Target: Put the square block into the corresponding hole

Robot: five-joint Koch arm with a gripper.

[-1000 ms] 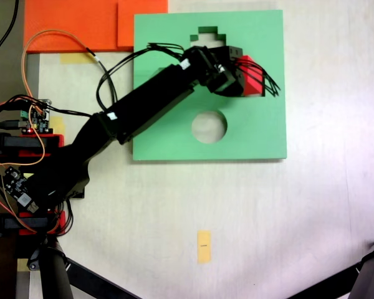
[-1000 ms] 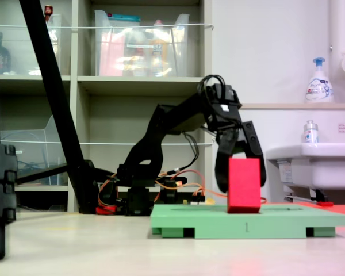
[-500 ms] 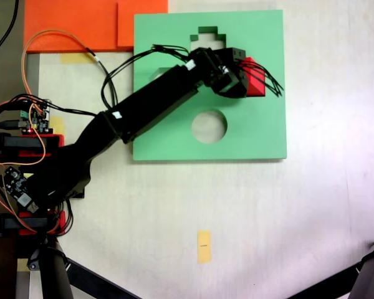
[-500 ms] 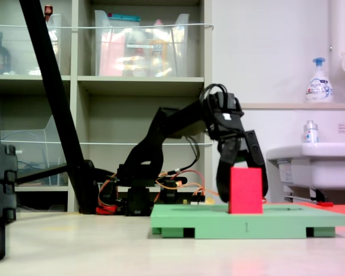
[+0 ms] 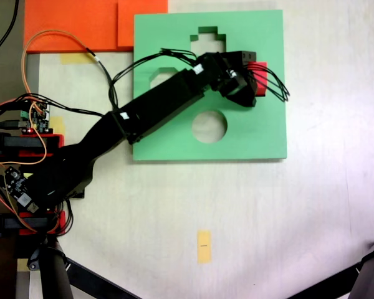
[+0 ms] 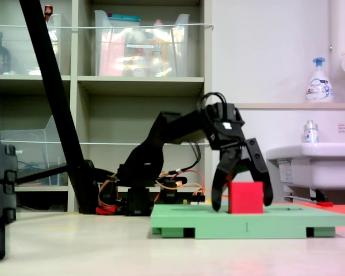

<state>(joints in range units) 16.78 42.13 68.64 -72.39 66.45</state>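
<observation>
Red square block (image 6: pixel 245 197) sits low in green board (image 6: pixel 293 220), only its top part showing in second exterior view; prob. dropped into the square hole, itself hidden. Gripper (image 6: pixel 241 202) jaws spread wide astride block, seemingly gripping nothing. Arm (image 5: pixel 156 109) stretched from base across board, wrist pitched down over block (image 5: pixel 260 78).

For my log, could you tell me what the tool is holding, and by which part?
Nothing: the tool stands open, straddling the red block, which sits low in the green board.

Claw (image 5: pixel 252 84) over red block (image 5: pixel 260 78)
</observation>
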